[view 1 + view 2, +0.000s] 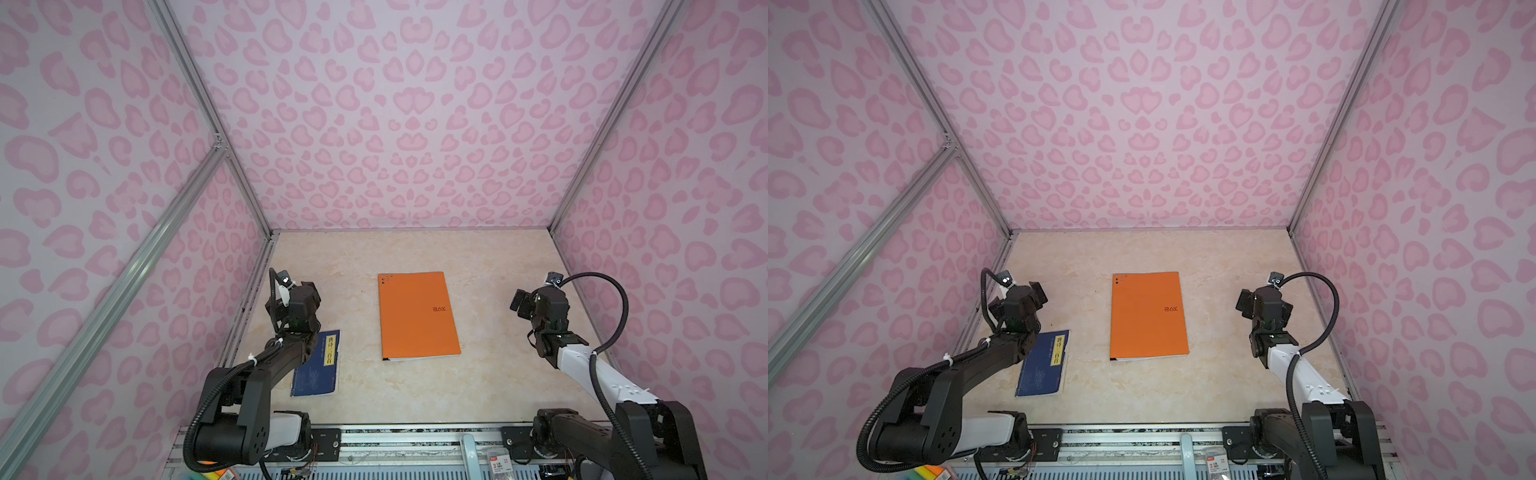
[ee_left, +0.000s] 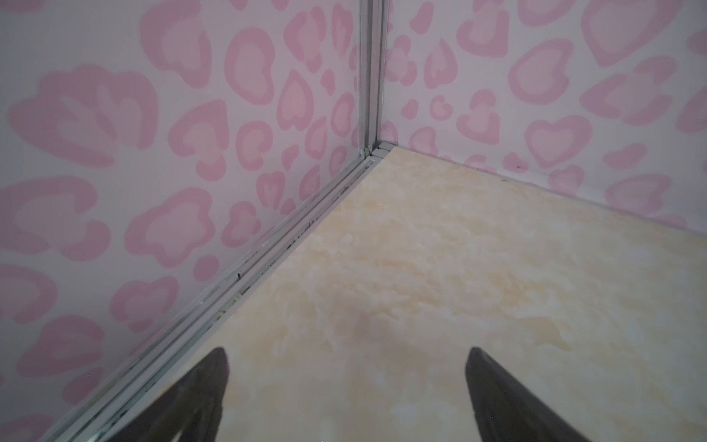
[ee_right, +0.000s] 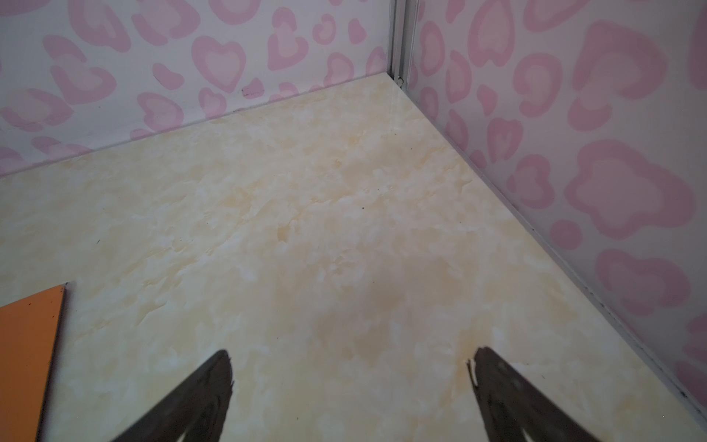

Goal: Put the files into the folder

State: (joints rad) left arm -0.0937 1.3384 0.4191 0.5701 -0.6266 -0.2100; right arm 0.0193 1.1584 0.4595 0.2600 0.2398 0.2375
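The orange folder lies shut and flat in the middle of the table, dark dots at its far left corner; one of its corners shows in the right wrist view. No loose files are in view; only a thin pale line runs along the folder's near edge. My left gripper hovers left of the folder, open and empty over bare tabletop. My right gripper hovers right of the folder, also open and empty.
A dark blue book with a yellow label lies at the front left, partly under my left arm. Pink heart-patterned walls enclose the marble-look table on three sides. A metal rail runs along the front.
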